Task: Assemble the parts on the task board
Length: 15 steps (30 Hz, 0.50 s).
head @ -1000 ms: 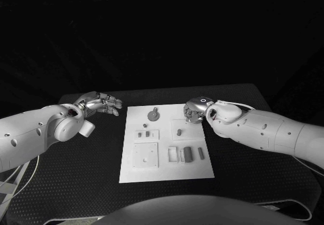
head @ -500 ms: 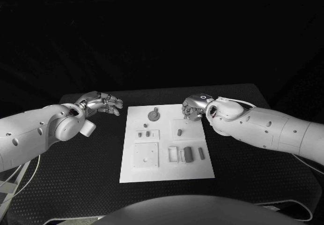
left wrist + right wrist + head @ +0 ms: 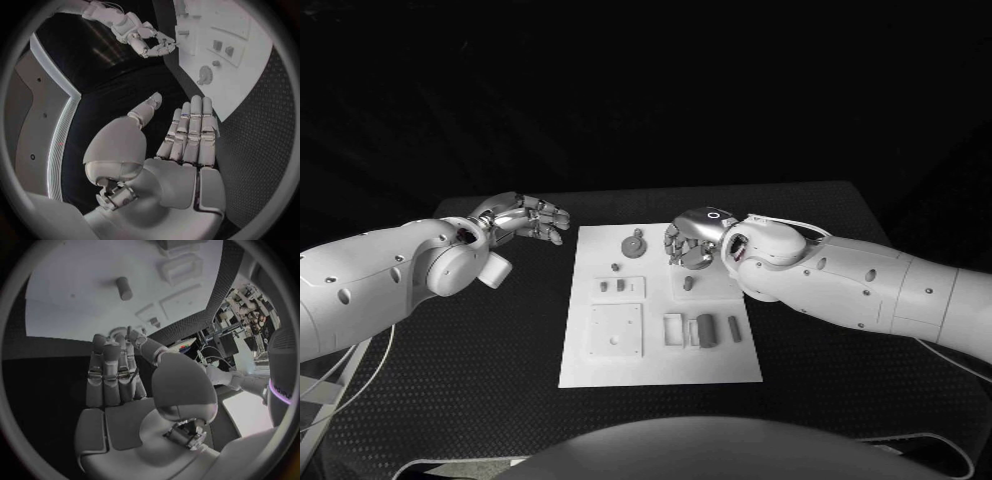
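Note:
The white task board [image 3: 661, 365] lies in the middle of the black table. On its far end sits a round part with a short stem [image 3: 635, 245], with a short peg [image 3: 688, 283] nearer me, slightly to its left, and two small pegs [image 3: 606, 287] nearer still. My right hand [image 3: 689, 240] hovers over the board's far end, just right of the round part, with its fingers loosely curled and apart and most likely a small part held at their tips. My left hand [image 3: 525, 217] hangs over the table left of the board's far corner, fingers extended and holding nothing.
Several block parts [image 3: 702, 329] stand in a row at the board's near right. A square plate [image 3: 612, 331] with a small hole lies at its near left. Black matting surrounds the board on all sides.
My right hand has moved left over the board's far end, towards the round part. The left hand has barely shifted.

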Each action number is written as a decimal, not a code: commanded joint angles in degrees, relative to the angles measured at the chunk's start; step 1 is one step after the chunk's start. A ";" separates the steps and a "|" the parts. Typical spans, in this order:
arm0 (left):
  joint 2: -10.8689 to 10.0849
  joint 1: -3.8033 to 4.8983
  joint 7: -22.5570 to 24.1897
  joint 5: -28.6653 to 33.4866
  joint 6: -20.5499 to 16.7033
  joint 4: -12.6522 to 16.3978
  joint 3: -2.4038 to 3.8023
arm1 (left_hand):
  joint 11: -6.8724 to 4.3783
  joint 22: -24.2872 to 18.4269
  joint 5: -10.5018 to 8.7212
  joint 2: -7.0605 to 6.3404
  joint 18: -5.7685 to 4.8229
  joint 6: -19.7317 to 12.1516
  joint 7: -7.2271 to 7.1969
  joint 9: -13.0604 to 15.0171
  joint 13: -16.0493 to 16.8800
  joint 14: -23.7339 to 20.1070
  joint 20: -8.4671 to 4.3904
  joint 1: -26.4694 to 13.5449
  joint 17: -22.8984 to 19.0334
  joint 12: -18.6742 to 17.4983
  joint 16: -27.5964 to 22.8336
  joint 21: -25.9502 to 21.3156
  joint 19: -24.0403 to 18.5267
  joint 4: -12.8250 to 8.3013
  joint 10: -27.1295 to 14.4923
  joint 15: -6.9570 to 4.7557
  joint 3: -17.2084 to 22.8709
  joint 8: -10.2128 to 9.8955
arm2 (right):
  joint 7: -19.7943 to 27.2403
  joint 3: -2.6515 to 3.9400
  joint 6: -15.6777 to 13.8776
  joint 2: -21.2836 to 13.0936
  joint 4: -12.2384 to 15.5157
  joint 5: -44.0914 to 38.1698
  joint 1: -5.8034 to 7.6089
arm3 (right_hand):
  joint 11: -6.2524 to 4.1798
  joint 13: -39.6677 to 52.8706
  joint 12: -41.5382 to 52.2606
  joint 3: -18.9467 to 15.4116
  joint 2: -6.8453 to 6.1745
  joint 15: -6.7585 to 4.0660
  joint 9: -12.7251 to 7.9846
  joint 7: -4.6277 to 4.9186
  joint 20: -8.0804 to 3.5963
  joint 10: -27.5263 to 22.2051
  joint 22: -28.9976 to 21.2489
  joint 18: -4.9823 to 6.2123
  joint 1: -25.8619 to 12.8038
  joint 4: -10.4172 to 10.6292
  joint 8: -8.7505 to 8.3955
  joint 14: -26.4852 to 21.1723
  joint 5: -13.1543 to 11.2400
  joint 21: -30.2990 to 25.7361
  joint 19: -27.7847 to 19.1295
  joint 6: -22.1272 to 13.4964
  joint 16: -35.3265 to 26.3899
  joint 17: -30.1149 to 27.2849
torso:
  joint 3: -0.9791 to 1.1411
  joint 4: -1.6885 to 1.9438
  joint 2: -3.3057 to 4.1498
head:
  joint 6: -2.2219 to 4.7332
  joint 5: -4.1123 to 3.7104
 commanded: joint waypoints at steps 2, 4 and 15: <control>0.18 0.32 0.61 0.02 0.48 0.24 0.05 | 0.11 -0.10 -0.32 0.27 1.06 -0.45 2.06 -0.06 -0.10 0.57 -0.14 -0.42 0.10 0.20 -0.38 -0.01 0.31 -0.09 -0.33 -0.02 -0.38 0.36 | -0.36 0.01 2.34 1.10 0.80 -0.14 0.01 | 0.03 0.12 -0.01 -0.35 0.28 -0.43 0.09 0.09 -0.03 0.48 1.40 0.50 -0.18 -0.03 0.36 -0.12 0.23 0.27 0.50 0.41 0.19 0.10 | -0.08 0.00 -0.03 | 0.01 0.58; 0.13 0.40 0.60 0.02 0.41 0.30 0.05 | 0.10 -0.10 -0.32 0.25 1.06 -0.45 2.06 -0.06 -0.10 0.58 -0.14 -0.42 0.11 0.20 -0.39 -0.01 0.31 -0.10 -0.33 -0.02 -0.38 0.37 | -0.48 -0.04 2.92 1.76 0.93 -0.29 0.01 | 0.03 0.13 -0.03 -0.35 0.29 -0.43 0.10 0.10 -0.03 0.47 1.39 0.50 -0.19 -0.03 0.35 -0.14 0.23 0.28 0.48 0.39 0.19 0.11 | -0.14 0.05 -0.04 | 0.01 0.84; 0.17 0.70 0.50 0.02 0.17 0.44 0.05 | 0.10 -0.14 -0.31 0.23 1.06 -0.45 2.06 -0.06 -0.11 0.59 -0.15 -0.43 0.17 0.20 -0.43 0.00 0.32 -0.13 -0.32 -0.03 -0.39 0.39 | -0.92 -1.89 3.95 4.45 1.22 -2.63 0.02 | 0.05 0.18 -0.16 -0.34 0.39 -0.40 0.14 0.12 -0.03 0.43 1.38 0.50 -0.25 -0.04 0.28 -0.22 0.23 0.31 0.39 0.32 0.19 0.13 | -0.06 0.09 -0.03 | 0.01 2.35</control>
